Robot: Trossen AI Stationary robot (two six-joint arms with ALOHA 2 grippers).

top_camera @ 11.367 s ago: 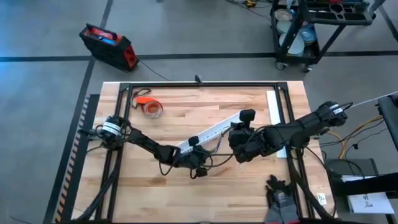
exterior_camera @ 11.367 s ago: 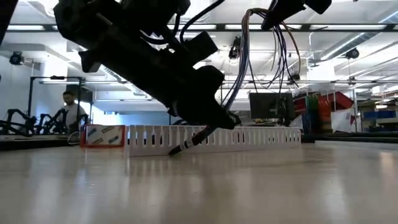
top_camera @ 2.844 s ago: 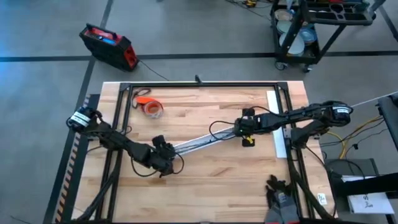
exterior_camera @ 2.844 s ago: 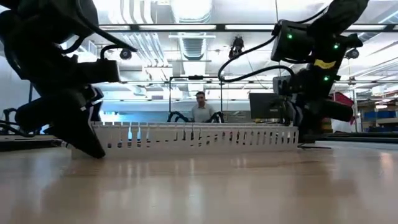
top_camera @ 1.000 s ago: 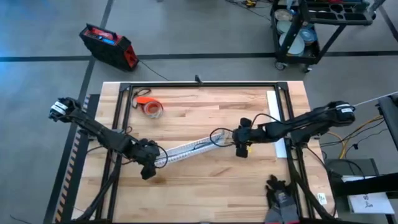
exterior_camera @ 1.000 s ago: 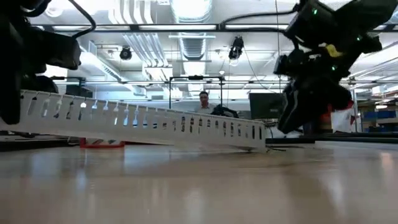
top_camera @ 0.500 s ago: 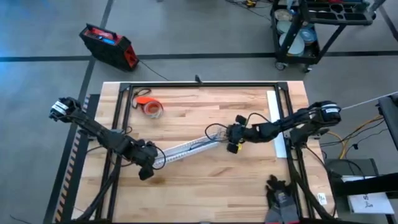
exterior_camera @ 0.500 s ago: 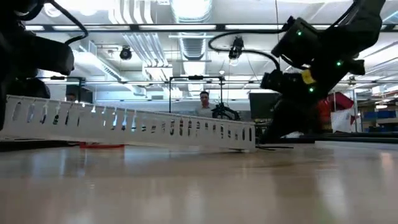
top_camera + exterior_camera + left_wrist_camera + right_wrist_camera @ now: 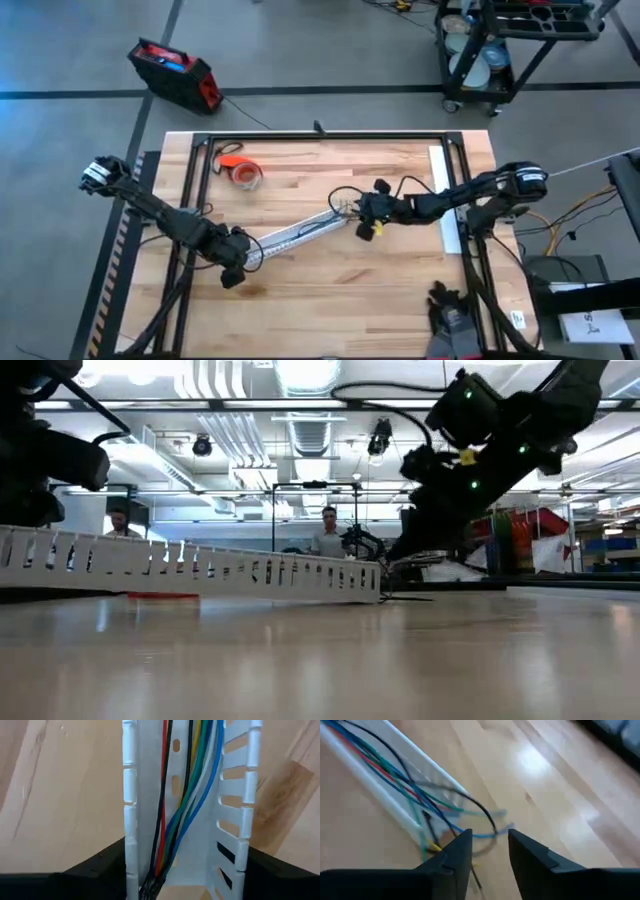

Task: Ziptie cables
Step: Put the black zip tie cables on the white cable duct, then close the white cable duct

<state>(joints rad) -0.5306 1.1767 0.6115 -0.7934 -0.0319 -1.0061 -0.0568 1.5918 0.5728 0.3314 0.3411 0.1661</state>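
Note:
The cables [image 9: 185, 795], thin red, black, green, blue and yellow wires, lie inside a long white slotted channel [image 9: 295, 235] that runs slantwise across the table's middle. Their loose ends [image 9: 470, 820] spill out of its right end. My left gripper [image 9: 238, 262] is shut on the channel's left end. At the right end my right gripper [image 9: 362, 217] is open, its fingertips [image 9: 462, 842] just short of the loose wire ends. I cannot pick out the ziptie in any view. My left gripper pinches the channel between its two fingers, one on the outside of each slotted side wall [image 9: 129, 865], at the channel's left end. The fingers point along the channel, coming from the table's left. The held end [image 9: 20, 550] is off the table; the other end [image 9: 372, 592] rests on it.
An orange tape roll [image 9: 243, 173] lies at the far left of the table. A black frame [image 9: 320, 135] runs round the tabletop, with a white strip [image 9: 440, 170] at the right. The low view shows a person [image 9: 328, 538] in the room behind. A dark grey glove lies at the near edge, towards the right.
My right gripper has gone toward the table's left and a little toward the far edge, staying at the channel's right end. The channel's right end has slid left along the table, and its lifted left end has come down somewhat.

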